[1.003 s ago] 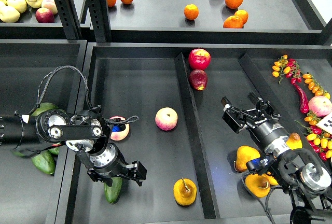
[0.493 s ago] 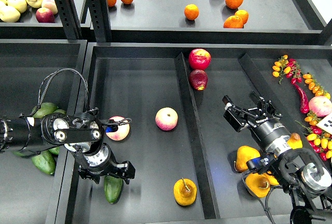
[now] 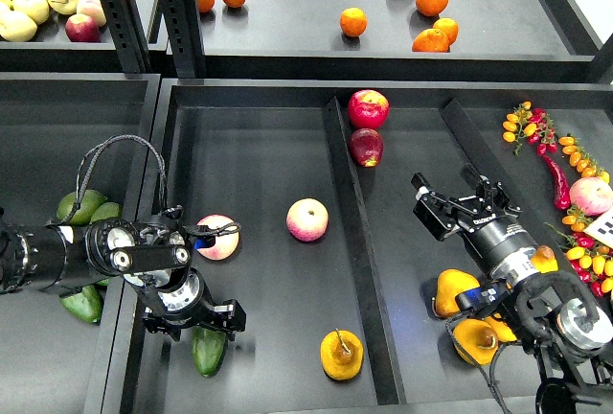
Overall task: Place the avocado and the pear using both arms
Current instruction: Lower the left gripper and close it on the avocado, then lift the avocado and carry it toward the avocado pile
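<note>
The dark green avocado (image 3: 208, 350) lies in the front left corner of the middle bin (image 3: 259, 165). My left gripper (image 3: 198, 318) hovers just above its far end, jaws spread, holding nothing. The yellow-orange pear (image 3: 342, 354) with a brown stem stands at the front right of the same bin, beside the divider (image 3: 352, 232). My right gripper (image 3: 458, 201) is open and empty over the right bin, well behind and to the right of the pear.
Two pink-cream fruits (image 3: 307, 219) (image 3: 217, 237) lie mid-bin. Two red apples (image 3: 368, 108) sit at the divider's far end. More pears (image 3: 455, 289) lie under my right arm. A few avocados lie in the left bin. Oranges (image 3: 353, 21) are on the shelf.
My left gripper has moved a little to the left and down, still over the avocado, which stays lying in the bin. The right arm has barely moved.
</note>
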`<action>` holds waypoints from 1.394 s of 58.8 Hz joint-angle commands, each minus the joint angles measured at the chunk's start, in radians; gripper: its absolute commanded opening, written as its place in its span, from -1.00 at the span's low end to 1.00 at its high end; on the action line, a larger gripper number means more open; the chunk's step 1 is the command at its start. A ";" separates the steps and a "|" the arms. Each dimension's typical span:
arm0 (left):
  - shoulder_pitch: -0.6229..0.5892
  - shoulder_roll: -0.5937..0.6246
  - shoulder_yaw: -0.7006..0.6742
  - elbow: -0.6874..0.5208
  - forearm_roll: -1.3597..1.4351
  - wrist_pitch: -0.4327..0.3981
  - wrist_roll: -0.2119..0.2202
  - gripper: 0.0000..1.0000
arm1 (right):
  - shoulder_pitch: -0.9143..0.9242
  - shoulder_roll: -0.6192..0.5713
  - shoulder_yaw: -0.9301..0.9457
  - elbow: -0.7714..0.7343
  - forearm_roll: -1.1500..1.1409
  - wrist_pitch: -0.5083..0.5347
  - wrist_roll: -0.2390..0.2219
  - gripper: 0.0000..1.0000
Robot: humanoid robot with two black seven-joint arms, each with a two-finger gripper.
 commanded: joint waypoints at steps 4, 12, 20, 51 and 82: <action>0.018 -0.009 0.004 0.015 0.003 0.000 0.000 0.92 | 0.001 0.000 0.001 0.000 -0.001 0.000 0.000 1.00; 0.018 -0.011 0.003 0.019 0.003 0.000 0.000 0.78 | 0.001 0.002 0.000 0.000 -0.001 0.000 0.000 1.00; 0.018 -0.011 0.003 0.024 0.001 0.000 0.000 0.64 | 0.001 0.006 0.000 -0.002 -0.001 0.000 0.000 1.00; 0.017 -0.011 -0.019 0.096 -0.055 0.000 0.000 -0.42 | 0.001 0.008 0.001 -0.002 -0.001 0.000 0.000 1.00; -0.132 0.043 -0.138 0.099 -0.131 0.000 0.000 -0.64 | -0.001 0.025 -0.002 -0.002 -0.001 0.000 0.000 1.00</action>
